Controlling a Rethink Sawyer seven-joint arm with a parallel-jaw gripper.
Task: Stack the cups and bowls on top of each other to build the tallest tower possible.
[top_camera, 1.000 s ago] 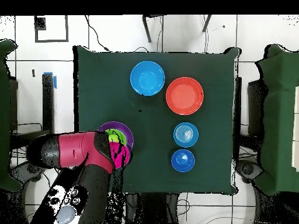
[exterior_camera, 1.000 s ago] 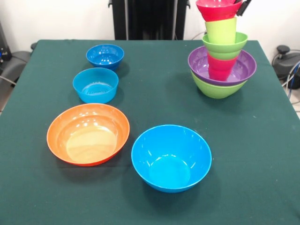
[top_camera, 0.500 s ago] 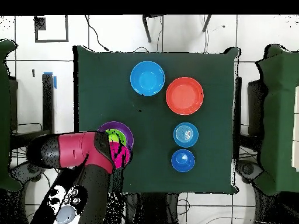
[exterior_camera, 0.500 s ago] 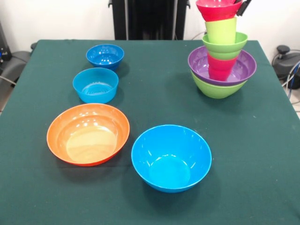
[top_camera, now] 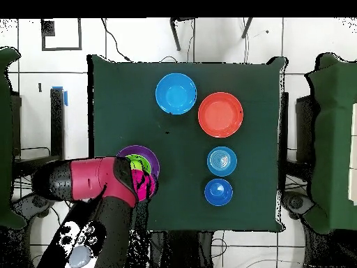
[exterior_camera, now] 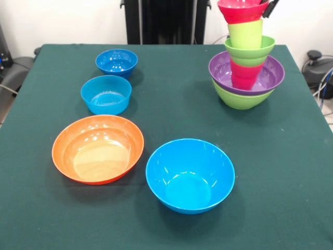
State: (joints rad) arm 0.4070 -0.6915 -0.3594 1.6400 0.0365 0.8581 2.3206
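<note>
At your bench's corner: tower, axis upright, rims upward; arm lies level above it; pincer state unreadable.

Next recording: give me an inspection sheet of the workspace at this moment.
Surface: green-covered table, flat.
Job's things: tower at one corner, pink-red bowl topmost; large orange bowl, large light blue bowl, small light blue bowl and dark blue bowl loose and upright.
Clutter: nothing seen.
Grippers: gripper at the top bowl's rim; state cannot be told.
Cables: some at the table's sides.
Surroundings: tiled floor; red arm over the tower.
</note>
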